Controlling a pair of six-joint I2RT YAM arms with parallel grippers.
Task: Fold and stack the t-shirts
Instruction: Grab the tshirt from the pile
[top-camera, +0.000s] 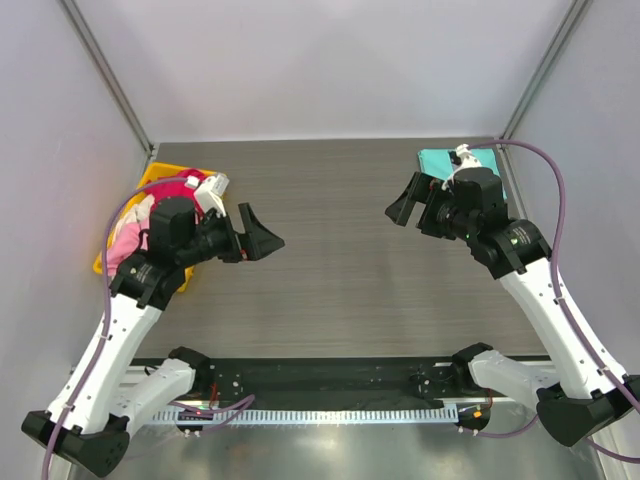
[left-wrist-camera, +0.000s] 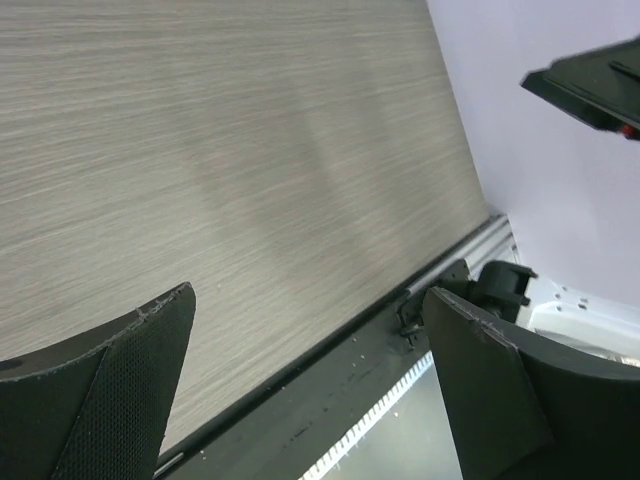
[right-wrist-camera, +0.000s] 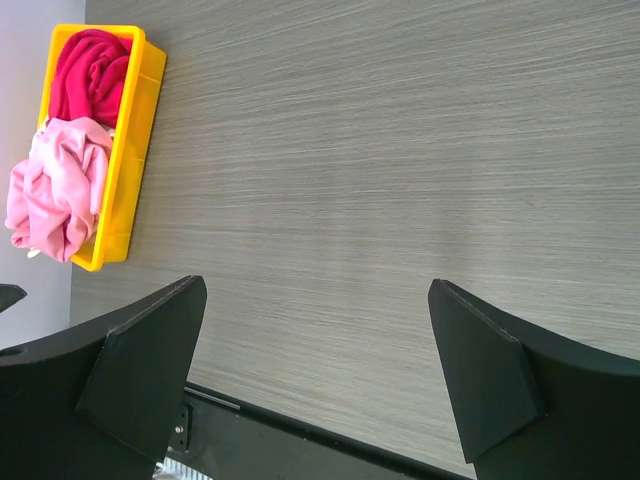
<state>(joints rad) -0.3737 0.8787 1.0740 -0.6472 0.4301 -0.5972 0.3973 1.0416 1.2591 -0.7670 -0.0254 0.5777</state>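
Yellow plastic bin (right-wrist-camera: 135, 150) — far-left of grey wood-grain tbl (top-camera: 340, 260), nr back corner

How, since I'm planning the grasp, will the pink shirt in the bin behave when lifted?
Probably floppy: the pink shirt lies crumpled, overhanging the yellow bin. Lifted by one pinch it would likely hang and unfurl, perhaps dragging the red shirt beside it.

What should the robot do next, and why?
Probably move the left end effector to the bin and grab the pink shirt: that one and the right end effector are open and empty, and the shirt lies crumpled there.
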